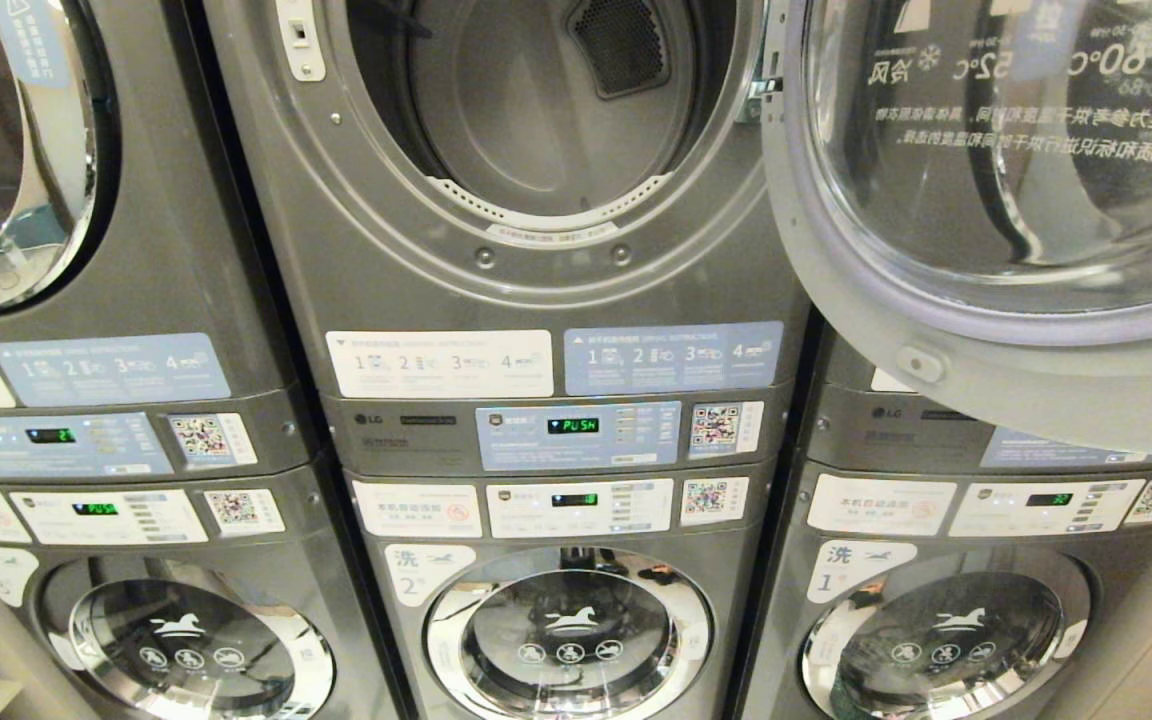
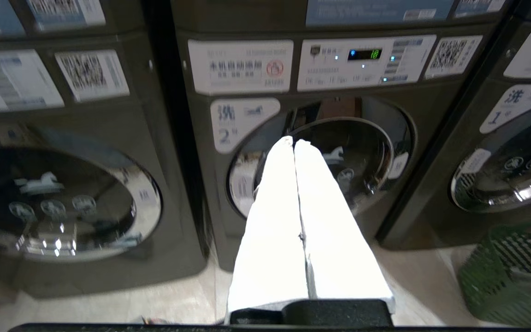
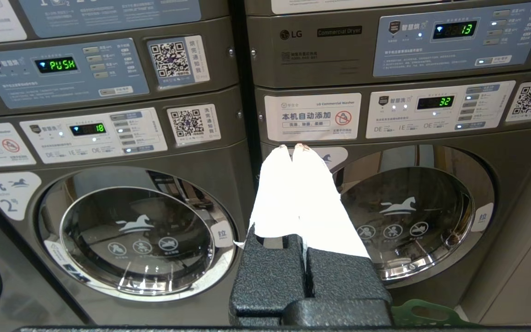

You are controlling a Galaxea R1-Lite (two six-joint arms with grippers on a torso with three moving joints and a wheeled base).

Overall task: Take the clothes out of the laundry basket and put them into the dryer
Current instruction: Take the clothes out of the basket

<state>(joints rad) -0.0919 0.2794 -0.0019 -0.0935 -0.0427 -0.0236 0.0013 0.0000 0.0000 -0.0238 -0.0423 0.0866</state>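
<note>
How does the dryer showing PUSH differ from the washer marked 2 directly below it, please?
The dryer stands with its door swung open, drum bare; the washer has its door shut. The dryer's display reads PUSH, the washer's display a number. The washer's glass carries a white horse logo. Both are dark grey with QR stickers.

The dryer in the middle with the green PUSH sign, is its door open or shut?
Open. The dryer shows its bare drum, with no clothes visible inside, and its round glass door has swung out to the right in the head view.
</note>
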